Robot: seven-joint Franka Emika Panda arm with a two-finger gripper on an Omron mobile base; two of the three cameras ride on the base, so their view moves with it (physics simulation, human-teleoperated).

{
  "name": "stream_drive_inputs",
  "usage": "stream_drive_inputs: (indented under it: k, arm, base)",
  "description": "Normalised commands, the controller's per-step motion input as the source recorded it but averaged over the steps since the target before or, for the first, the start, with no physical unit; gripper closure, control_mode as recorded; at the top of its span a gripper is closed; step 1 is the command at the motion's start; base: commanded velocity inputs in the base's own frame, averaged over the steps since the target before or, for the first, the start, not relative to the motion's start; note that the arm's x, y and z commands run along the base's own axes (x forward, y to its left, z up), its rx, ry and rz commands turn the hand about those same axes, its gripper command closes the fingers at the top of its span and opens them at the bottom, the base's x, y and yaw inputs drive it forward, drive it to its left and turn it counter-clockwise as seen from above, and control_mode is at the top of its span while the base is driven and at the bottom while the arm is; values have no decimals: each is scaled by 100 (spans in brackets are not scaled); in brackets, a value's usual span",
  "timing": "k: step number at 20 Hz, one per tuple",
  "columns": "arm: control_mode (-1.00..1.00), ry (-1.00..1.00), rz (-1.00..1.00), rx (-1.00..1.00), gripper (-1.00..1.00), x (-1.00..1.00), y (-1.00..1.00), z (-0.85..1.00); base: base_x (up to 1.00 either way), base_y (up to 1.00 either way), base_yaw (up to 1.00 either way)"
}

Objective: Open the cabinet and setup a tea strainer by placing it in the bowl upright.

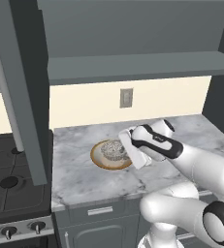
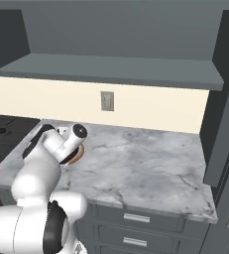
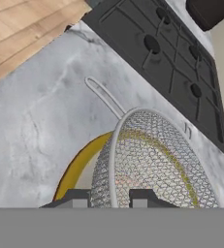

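The cabinet above the counter stands open, its inner shelf bare. On the marble counter sits the bowl, with a tan rim. The silver mesh tea strainer rests in it, cup mouth facing sideways in the hand view, where its mesh looms large and its thin handle points away over the counter. My gripper reaches down at the bowl's right side, open at the tea strainer with the wire rim between the fingertips.
The cabinet's left door hangs open over the counter's left end, the right door at the far right. A black stove adjoins the counter on the left. A wall outlet sits behind. Grey drawers run below the counter.
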Motion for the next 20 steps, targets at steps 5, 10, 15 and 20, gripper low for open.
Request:
stream_drive_inputs:
  k: [5,10,15,20]
  arm:
    - [-100,0,0,0,100,0,35,-19]
    - [-100,-3,0,0,100,4,21,-7]
    - [-100,-7,0,0,100,12,-4,0]
    - [-100,-11,0,0,100,10,-12,0]
  base:
    - [0,0,0]
    - [0,0,0]
    - [0,0,0]
    - [0,0,0]
